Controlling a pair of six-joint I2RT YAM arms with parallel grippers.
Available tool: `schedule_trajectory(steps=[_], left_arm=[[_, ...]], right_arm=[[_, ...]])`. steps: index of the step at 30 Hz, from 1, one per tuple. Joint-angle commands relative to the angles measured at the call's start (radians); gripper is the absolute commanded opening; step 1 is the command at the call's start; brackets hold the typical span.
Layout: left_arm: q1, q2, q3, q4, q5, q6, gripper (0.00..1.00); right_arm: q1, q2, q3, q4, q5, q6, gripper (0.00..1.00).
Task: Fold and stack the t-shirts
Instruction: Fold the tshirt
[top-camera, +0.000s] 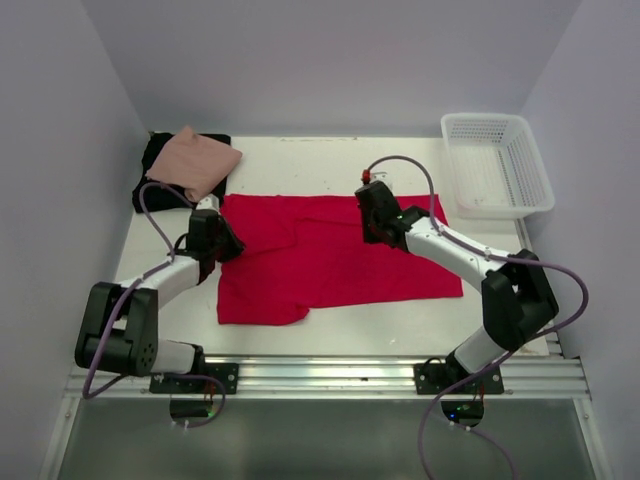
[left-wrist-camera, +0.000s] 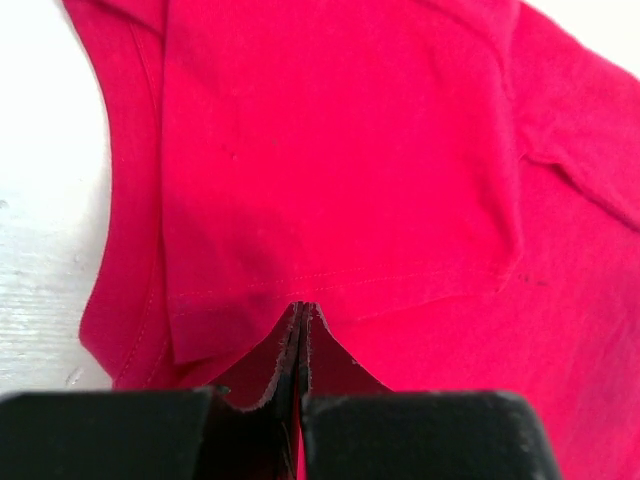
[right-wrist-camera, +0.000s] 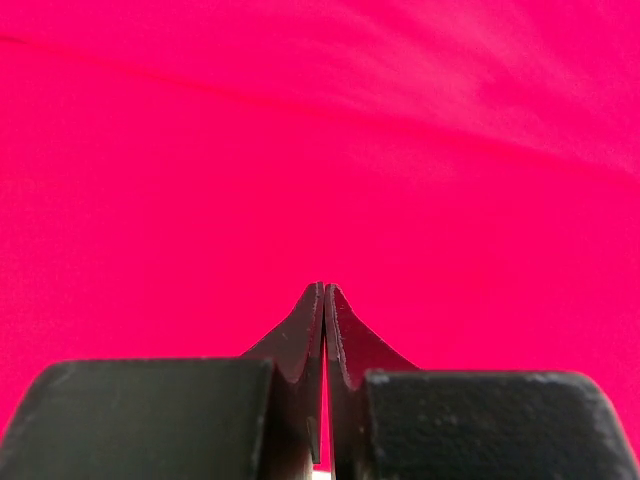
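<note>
Top external: red t-shirt (top-camera: 340, 260) lengthwise left-right.

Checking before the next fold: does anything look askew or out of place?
The pink shirt sits rotated on the black shirt, far left, edges not lined up. The red shirt has a stepped near edge. Nothing spilled or damaged.

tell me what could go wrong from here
The left gripper is shut at the hem of a folded-over layer of the red t-shirt; it may lift only that layer.
The right gripper is shut too; whether it holds cloth is unclear, so it could slip.
The pink t-shirt on the black t-shirt lies just beyond the left gripper; a sweep might nudge it.
</note>
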Motion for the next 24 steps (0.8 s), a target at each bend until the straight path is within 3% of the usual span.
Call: schedule_trajectory(steps=[1,14,24], left_arm=[[-0.001,0.034,-0.014,0.078,0.048,0.029,0.0],[-0.011,0.198,0.112,0.146,0.026,0.035,0.0],[-0.013,0.43,0.241,0.128,0.001,0.023,0.0]], right_arm=[[-0.073,-0.03,-0.104,-0.028,0.111,0.044,0.0],[-0.274,0.133,-0.048,0.087,-0.035,-0.015,0.0],[-0.302,0.177,-0.016,0.093,-0.088,-0.013,0.0]])
